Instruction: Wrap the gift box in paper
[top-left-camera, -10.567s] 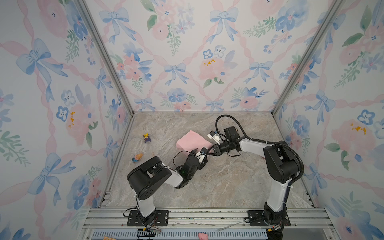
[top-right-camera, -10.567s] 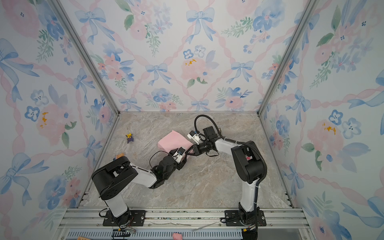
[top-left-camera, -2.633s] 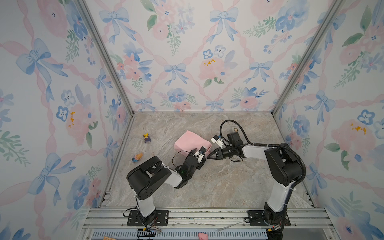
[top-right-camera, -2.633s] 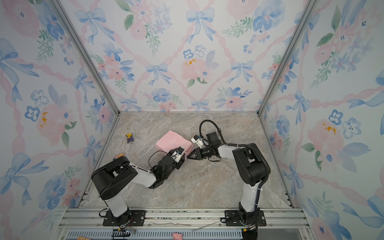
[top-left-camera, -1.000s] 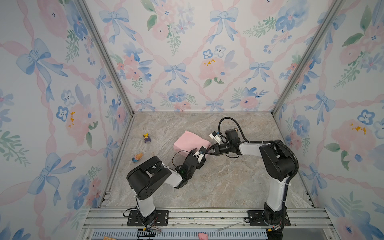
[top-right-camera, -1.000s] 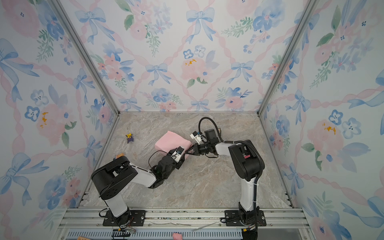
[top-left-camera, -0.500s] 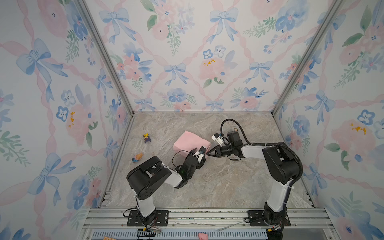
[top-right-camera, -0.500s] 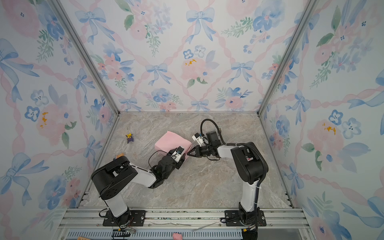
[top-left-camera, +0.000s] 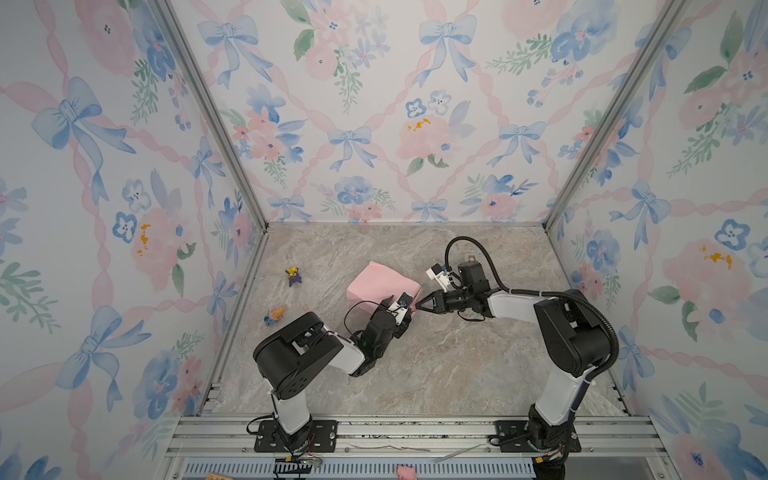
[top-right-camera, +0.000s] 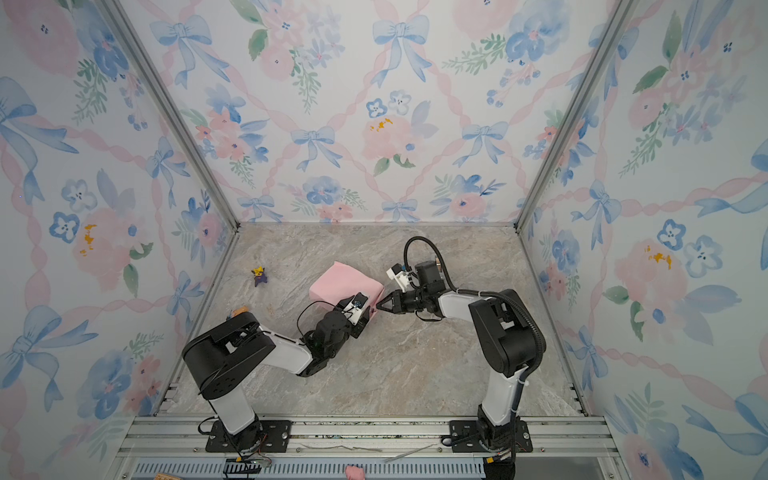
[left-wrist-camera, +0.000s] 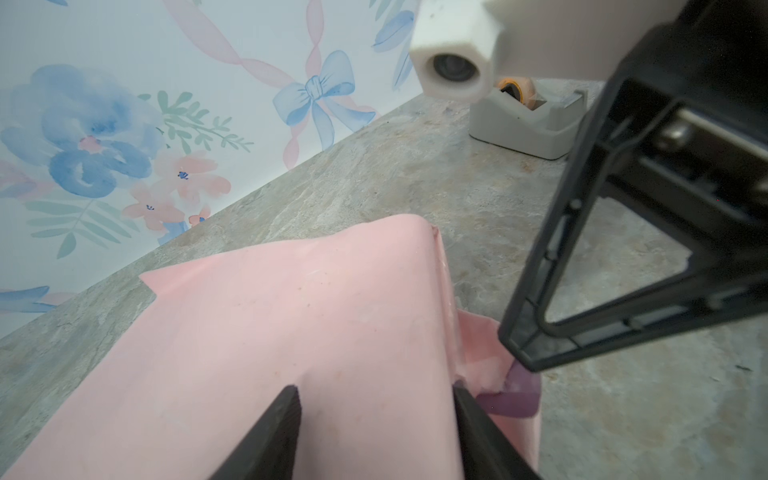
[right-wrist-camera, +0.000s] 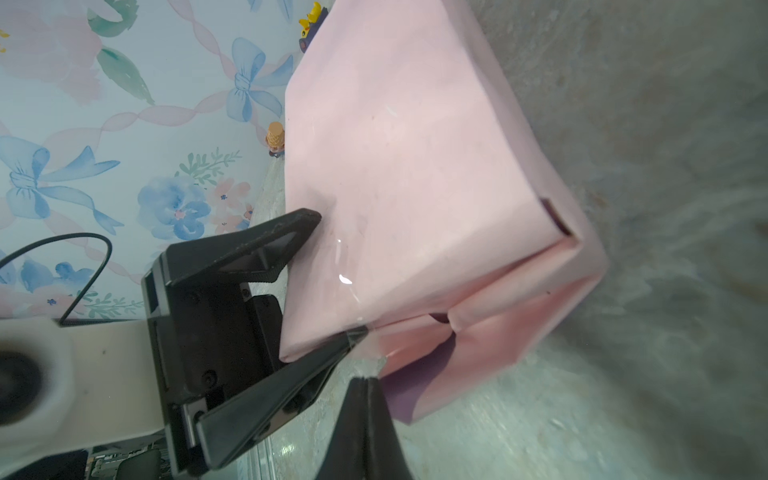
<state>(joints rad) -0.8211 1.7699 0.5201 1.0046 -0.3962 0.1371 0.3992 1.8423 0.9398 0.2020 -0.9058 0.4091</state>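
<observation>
Right gripper (right-wrist-camera: 366, 382), jaws pressed together, touches the loose end flap of the paper (right-wrist-camera: 415, 145) wrapped over the hidden gift box at the centre of the table (top-left-camera: 436, 365), left gripper (right-wrist-camera: 341, 273) straddling that corner, jaws spread; thin, tear-prone paper probably wants pinching at the flap's folded tip.

You are looking at a staged robot test booth: floral bow-patterned walls (top-left-camera: 353, 104) enclose a marble-look floor (top-left-camera: 436, 374), with an aluminium rail (top-left-camera: 415, 432) along the frame's bottom.
</observation>
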